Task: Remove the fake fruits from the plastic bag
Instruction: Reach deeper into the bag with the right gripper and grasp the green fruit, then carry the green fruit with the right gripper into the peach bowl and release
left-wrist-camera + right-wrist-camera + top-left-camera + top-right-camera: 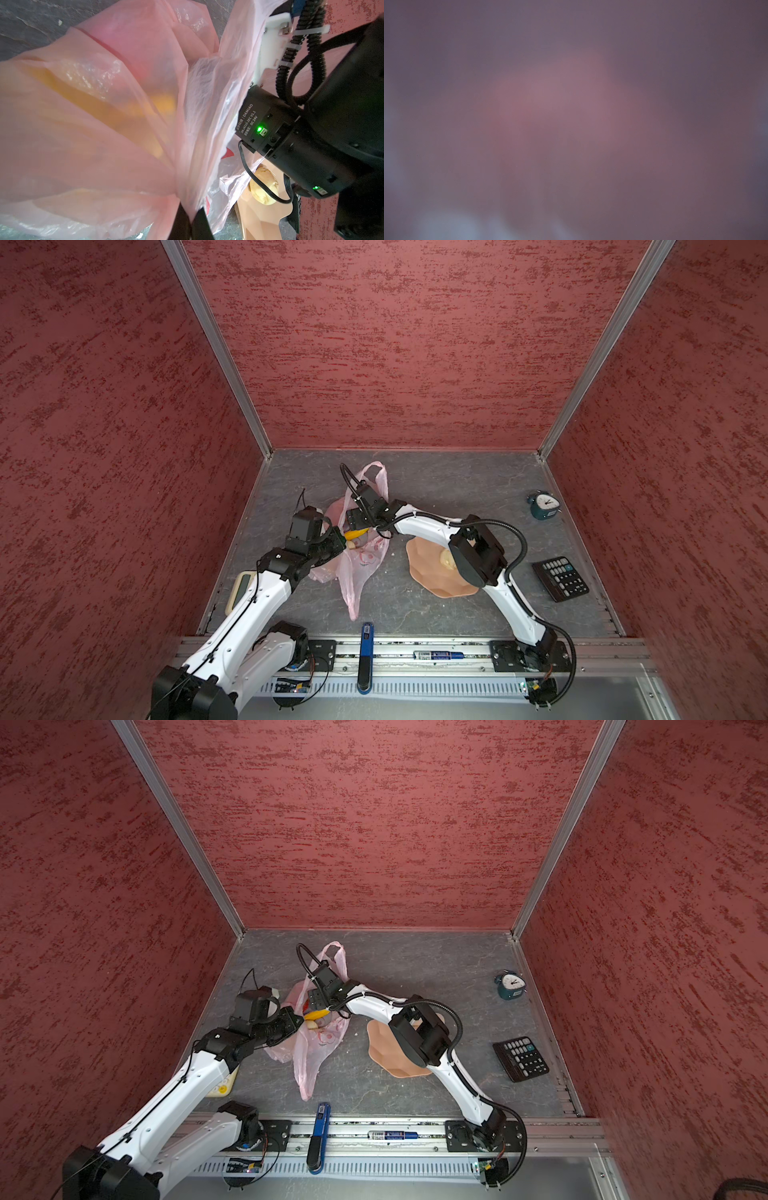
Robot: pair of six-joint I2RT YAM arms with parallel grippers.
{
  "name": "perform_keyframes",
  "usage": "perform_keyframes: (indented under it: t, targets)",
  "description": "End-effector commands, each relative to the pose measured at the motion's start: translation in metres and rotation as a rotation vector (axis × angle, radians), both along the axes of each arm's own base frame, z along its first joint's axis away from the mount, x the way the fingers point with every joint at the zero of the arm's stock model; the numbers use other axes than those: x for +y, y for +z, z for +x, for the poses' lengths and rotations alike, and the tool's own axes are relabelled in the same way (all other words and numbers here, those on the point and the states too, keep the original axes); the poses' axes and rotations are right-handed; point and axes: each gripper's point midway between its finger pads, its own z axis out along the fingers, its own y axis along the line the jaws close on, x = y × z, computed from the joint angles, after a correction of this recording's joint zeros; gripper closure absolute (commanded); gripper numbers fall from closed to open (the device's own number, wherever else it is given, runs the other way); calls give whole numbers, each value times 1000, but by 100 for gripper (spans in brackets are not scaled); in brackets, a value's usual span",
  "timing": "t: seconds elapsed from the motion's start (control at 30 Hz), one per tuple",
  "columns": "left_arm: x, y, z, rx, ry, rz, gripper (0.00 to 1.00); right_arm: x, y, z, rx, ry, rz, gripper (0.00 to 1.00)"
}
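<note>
Looking at the plastic bag (362, 572) on the desk (436, 489), we see the banana (356, 534) in its mouth, lying crosswise just under our right pincer (358, 525), whose state we cannot tell; our left pincer (191, 222) is clenched on the bag's film.

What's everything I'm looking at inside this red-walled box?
plastic bag: one, pale pink, left of centre
banana: one, yellow, in the bag's mouth
beige ball: one, beige, beside the banana
cream ball: one, cream, on the dish
dish: one, peach, right of the bag
alarm clock: one, teal, far right
calculator: one, black, near right
flat device: one, cream, under the left arm
tool: one, blue-black, front edge
left fingers: two, black, pinched shut on the bag
right arm: one, white-black, reaching to the bag's mouth, fingers hidden
</note>
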Motion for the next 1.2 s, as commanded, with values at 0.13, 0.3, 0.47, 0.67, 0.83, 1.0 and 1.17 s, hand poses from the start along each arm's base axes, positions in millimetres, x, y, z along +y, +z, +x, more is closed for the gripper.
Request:
perform_keyframes:
  t: [0.13,0.3,0.47,0.67,0.83,1.0,1.17]
  targets:
    - [2,-1,-3,0,0,1,100,-4,16,13,-36,-36,23,39]
    - [7,-2,1,4,27,17,100,-5,34,4,-44,-4,57,52]
    - [11,1,9,2,45,29,100,-8,55,-11,-37,49,99,57]
    - [15,12,27,-15,63,48,100,-16,80,-33,-32,92,163,59]
    - [11,20,43,-38,58,44,100,-17,96,-53,-4,161,207,60]
    - [10,32,60,-62,63,44,100,-21,114,-69,8,210,229,60]
    - [7,44,73,-82,48,48,100,-35,151,-82,-28,225,255,62]
